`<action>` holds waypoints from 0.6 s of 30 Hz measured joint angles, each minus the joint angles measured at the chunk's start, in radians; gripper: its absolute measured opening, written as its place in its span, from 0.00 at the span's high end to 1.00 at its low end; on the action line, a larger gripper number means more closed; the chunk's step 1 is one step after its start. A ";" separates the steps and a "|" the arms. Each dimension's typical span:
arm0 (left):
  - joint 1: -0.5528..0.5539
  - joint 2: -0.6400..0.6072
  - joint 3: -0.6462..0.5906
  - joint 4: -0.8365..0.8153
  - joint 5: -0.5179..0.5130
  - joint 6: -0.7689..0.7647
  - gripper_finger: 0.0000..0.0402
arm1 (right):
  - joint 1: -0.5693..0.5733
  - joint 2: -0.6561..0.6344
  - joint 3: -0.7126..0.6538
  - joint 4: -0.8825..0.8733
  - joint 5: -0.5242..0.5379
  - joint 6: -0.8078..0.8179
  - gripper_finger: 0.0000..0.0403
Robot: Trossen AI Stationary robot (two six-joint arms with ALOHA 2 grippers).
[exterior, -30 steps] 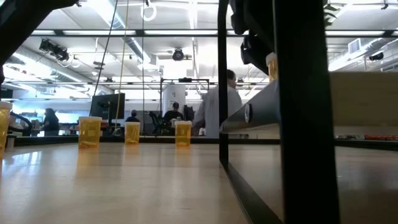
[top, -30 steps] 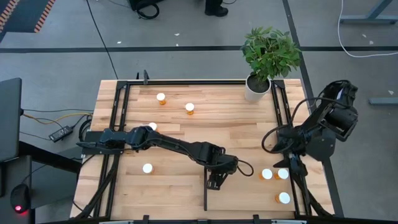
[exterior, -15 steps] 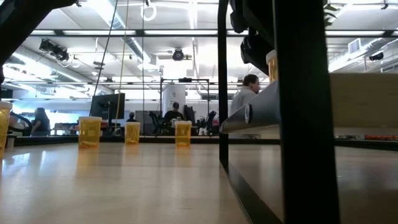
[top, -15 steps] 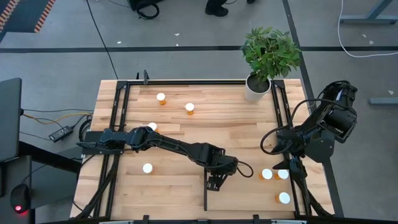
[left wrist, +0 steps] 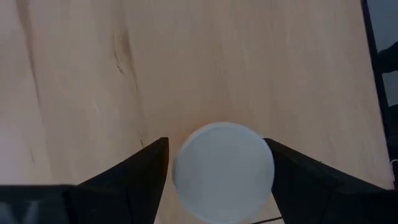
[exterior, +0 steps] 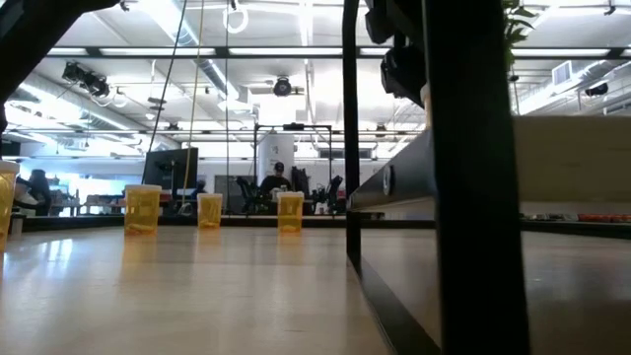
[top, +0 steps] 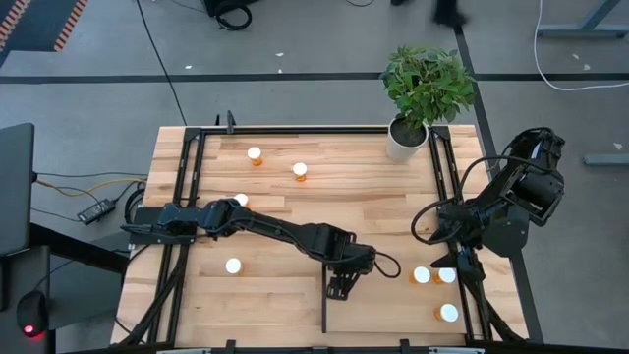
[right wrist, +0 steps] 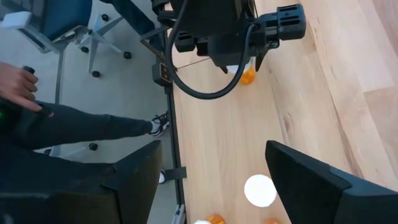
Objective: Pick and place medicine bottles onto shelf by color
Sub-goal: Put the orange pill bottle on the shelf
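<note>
Left gripper [left wrist: 217,186] straddles a white-capped bottle [left wrist: 222,171] at lower centre, fingers apart with gaps; right gripper [right wrist: 211,180] waits released at right.

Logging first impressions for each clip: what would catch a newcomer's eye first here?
The left arm reaching across the table, its left gripper straddling a white-capped bottle with small gaps either side, beside the shelf's black strip. Next, the leafy potted plant at the far right corner, and the right gripper waiting above three bottles at the right edge.
</note>
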 joint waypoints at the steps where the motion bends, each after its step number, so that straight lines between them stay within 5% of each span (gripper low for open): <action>1: 0.000 -0.005 0.000 -0.002 -0.001 0.000 0.35 | 0.000 0.000 0.000 -0.001 0.000 -0.002 0.28; 18: -0.003 -0.030 0.000 -0.008 0.020 0.002 0.32 | 0.000 0.000 0.000 -0.007 0.014 -0.019 0.28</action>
